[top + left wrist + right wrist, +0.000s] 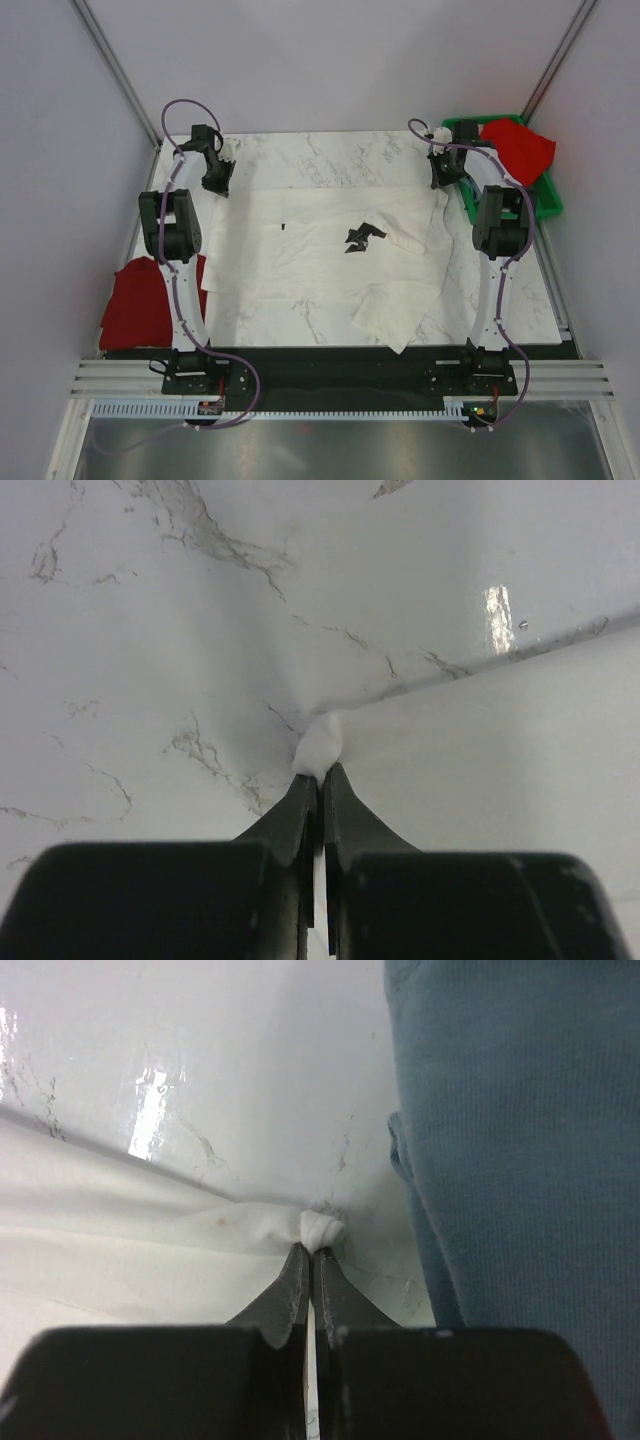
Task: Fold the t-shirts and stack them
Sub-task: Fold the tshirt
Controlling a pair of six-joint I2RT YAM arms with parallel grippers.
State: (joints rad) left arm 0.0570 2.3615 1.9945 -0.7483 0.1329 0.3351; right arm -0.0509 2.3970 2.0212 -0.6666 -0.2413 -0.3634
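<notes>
A large white t-shirt (320, 265) with a small dark mark (363, 237) lies spread across the marble table (330, 150). My left gripper (217, 182) is at its far left corner, and in the left wrist view it (321, 772) is shut on a pinch of that white cloth (322, 745). My right gripper (441, 176) is at the far right corner, likewise shut (312, 1250) on a small bunch of the white shirt (320, 1228). A grey-blue t-shirt (520, 1160) lies just right of that grip. One red t-shirt (140, 300) lies on the table's near left corner. Another red t-shirt (515, 148) is draped on the bin.
A green plastic bin (548, 200) stands at the far right corner, behind the right arm. Grey walls close in both sides and the back. The arm bases (200, 370) sit on a black rail at the near edge.
</notes>
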